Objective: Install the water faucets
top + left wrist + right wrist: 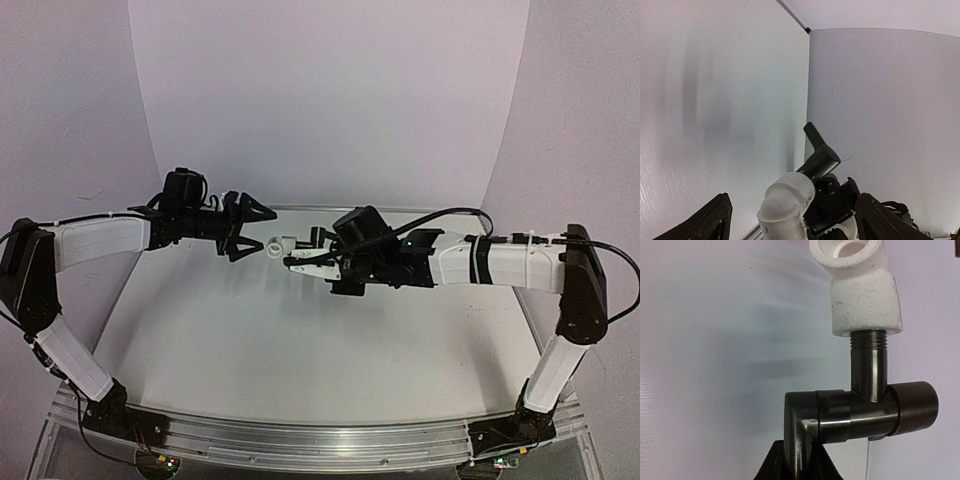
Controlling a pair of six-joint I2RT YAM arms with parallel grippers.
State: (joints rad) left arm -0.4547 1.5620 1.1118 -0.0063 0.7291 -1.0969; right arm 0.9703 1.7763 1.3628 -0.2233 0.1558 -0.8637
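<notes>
The black metal faucet (865,410) has its threaded end screwed into a white plastic elbow fitting (862,295). My right gripper (796,467) is shut on the faucet's lower pipe and holds it in the air above the table. In the top view the faucet (318,240) and the fitting (280,245) hang between the two arms. My left gripper (254,234) is open, its jaws spread wide just left of the fitting. In the left wrist view the fitting (787,205) sits between the open fingers (715,220), apart from both, with the faucet's handle (820,152) behind it.
The white table (300,350) lies below both arms, with its metal rail (320,440) at the near edge. White walls (330,90) stand behind and at both sides. A cable (440,215) loops over the right arm.
</notes>
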